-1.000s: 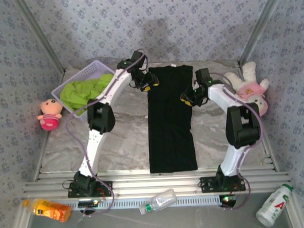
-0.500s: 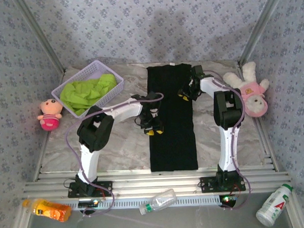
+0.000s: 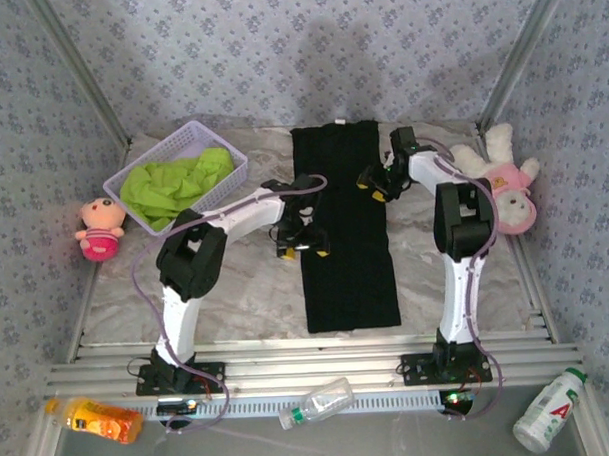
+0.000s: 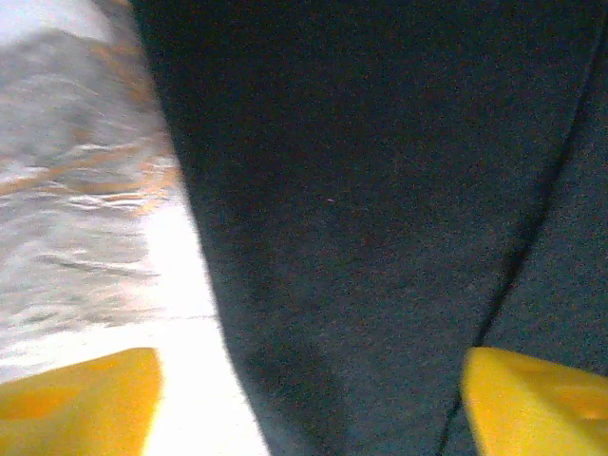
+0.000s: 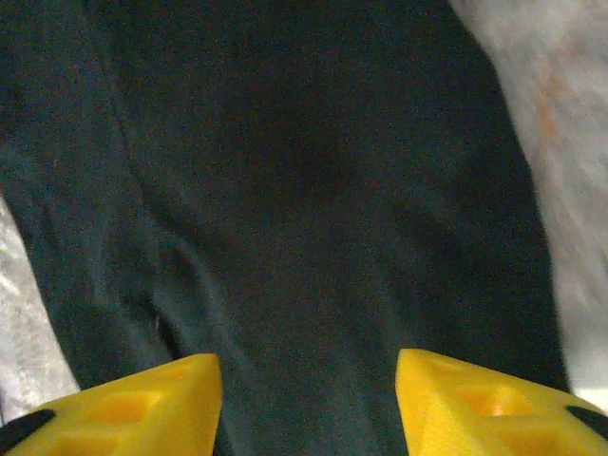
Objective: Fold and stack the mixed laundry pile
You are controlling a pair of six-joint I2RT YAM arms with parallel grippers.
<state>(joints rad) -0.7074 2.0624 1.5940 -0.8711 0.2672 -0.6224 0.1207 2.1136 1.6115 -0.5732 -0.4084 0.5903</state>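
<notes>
The black T-shirt [image 3: 346, 227] lies folded into a long narrow strip down the middle of the table. My left gripper [image 3: 303, 250] hangs low over the strip's left edge about halfway along, open. In the left wrist view, the left gripper [image 4: 309, 408] straddles the black T-shirt [image 4: 380, 190] and bare table, holding nothing. My right gripper [image 3: 373, 189] is at the strip's right edge near the far end. Seen from the right wrist, the right gripper [image 5: 309, 408] is open over the black T-shirt [image 5: 304, 190]. The lime-green T-shirt [image 3: 173, 183] is bunched in the basket.
A lavender basket [image 3: 147, 153] stands at the back left, with a pink doll [image 3: 99, 227] beside it. A plush toy [image 3: 503, 181] lies at the back right. An orange bottle [image 3: 96, 418], a clear bottle [image 3: 319, 401] and a white bottle [image 3: 549, 410] lie beyond the table's near rail.
My left gripper came from the shirt's far left corner down to its mid left edge. The right gripper moved toward the far right edge. Both jaws opened wider. The strip shifted slightly away.
</notes>
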